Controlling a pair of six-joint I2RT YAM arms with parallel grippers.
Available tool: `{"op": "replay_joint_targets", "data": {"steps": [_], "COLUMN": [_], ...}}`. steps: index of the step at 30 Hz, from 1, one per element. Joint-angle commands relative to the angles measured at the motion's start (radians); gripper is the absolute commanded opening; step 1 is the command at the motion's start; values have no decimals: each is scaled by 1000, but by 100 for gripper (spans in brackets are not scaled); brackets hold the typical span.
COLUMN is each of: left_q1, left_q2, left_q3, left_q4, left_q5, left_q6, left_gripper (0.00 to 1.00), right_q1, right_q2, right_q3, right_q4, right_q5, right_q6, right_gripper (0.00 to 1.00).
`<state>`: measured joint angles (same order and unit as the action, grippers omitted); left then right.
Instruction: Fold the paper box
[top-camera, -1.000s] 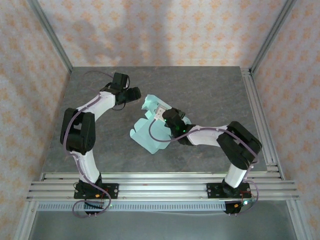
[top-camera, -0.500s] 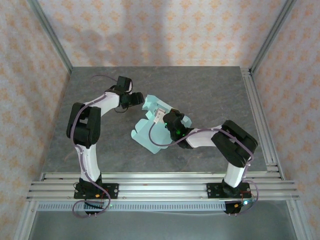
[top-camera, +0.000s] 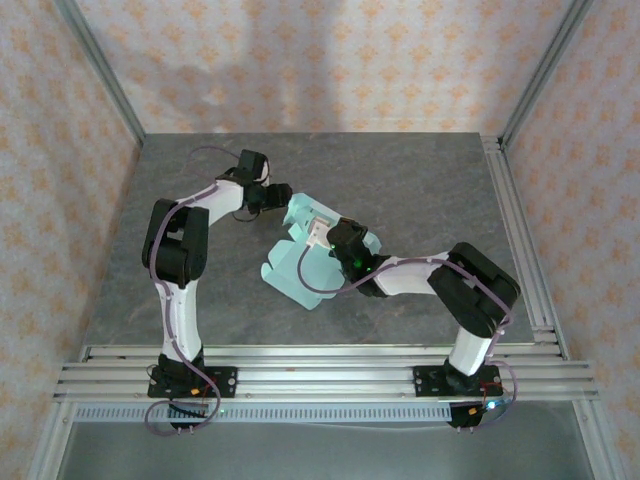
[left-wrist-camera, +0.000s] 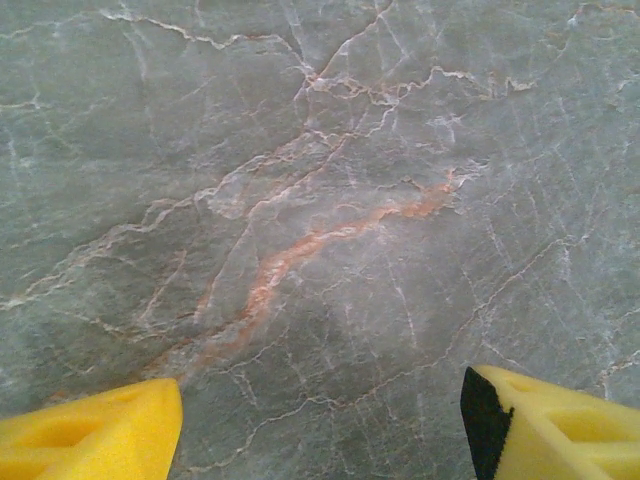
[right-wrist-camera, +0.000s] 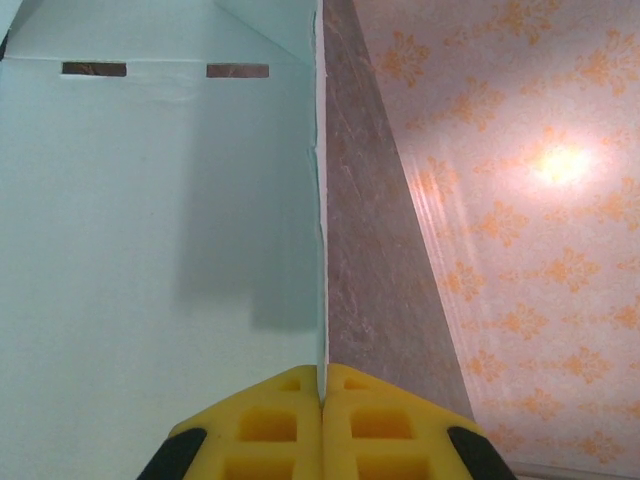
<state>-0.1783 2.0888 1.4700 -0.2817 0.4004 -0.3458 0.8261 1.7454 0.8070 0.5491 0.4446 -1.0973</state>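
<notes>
mid-fold: paper box (top-camera: 298, 268) sits part-raised at frame centre on the worktop (top-camera: 420, 180), right hand (right-wrist-camera: 322, 398) clenched on a standing panel's edge, left hand (left-wrist-camera: 320, 410) released just upper left of it — next move likely calls for pressing that near flap over.

Bright even light; hot glare spot on wall (right-wrist-camera: 558, 165).

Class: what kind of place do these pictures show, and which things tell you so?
Probably a robotics test cell: two arms bolted to aluminium rails, a marbled grey table, patterned wallpaper panels boxing it in.
</notes>
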Motion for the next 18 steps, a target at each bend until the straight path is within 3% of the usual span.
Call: {"op": "replay_joint_targets", "data": {"steps": [1, 9, 18], "left_q1": [12, 12, 12], "left_q2": [15, -2, -70], "left_q3": [30, 15, -60], "left_q4": [-29, -48, 15], "left_q5": [85, 249, 342], "left_q6": [71, 149, 157], "left_gripper": [75, 76, 75], "right_q1": [7, 7, 7], "right_q2": [-31, -18, -7], "right_q3": [18, 24, 29], "right_q4": [-24, -32, -38], "right_q5": [-15, -16, -4], "right_q6": [35, 47, 49], "right_gripper": [0, 0, 0]}}
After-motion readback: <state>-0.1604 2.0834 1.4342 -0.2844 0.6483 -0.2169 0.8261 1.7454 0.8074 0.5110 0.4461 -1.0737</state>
